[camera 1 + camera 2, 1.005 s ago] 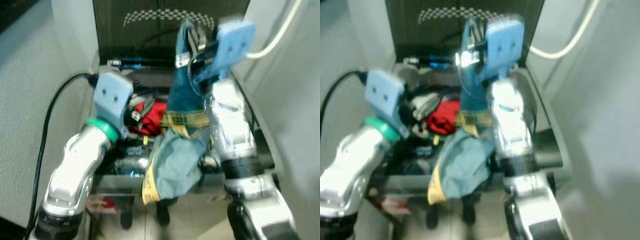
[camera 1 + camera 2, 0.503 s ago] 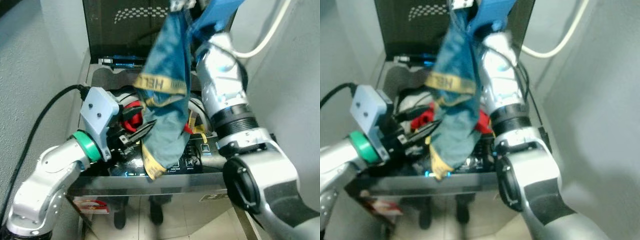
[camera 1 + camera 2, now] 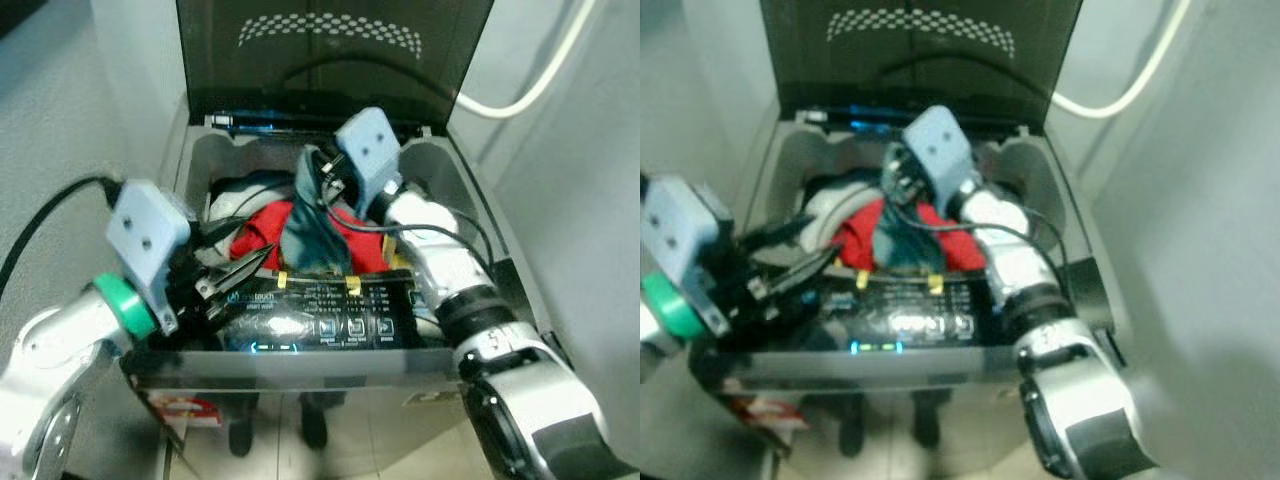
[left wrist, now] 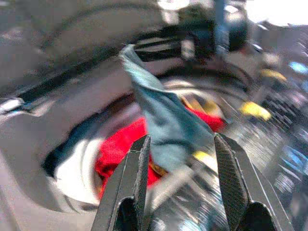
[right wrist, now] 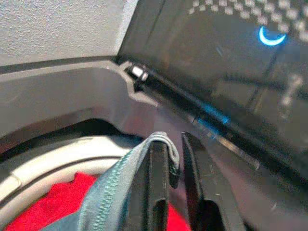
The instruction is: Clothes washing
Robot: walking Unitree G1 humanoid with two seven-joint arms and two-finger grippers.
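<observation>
Red clothes [image 3: 262, 228] in washer drum [image 3: 215, 200]; right claw [image 5: 174, 166] pinching teal garment [image 3: 312, 235].

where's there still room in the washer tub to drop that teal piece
Bare grey rim lies behind the drum, below the raised lid. The drum is crowded: red garment and the teal garment pinched in the right hand. The left hand hovers open at the front-left.
</observation>
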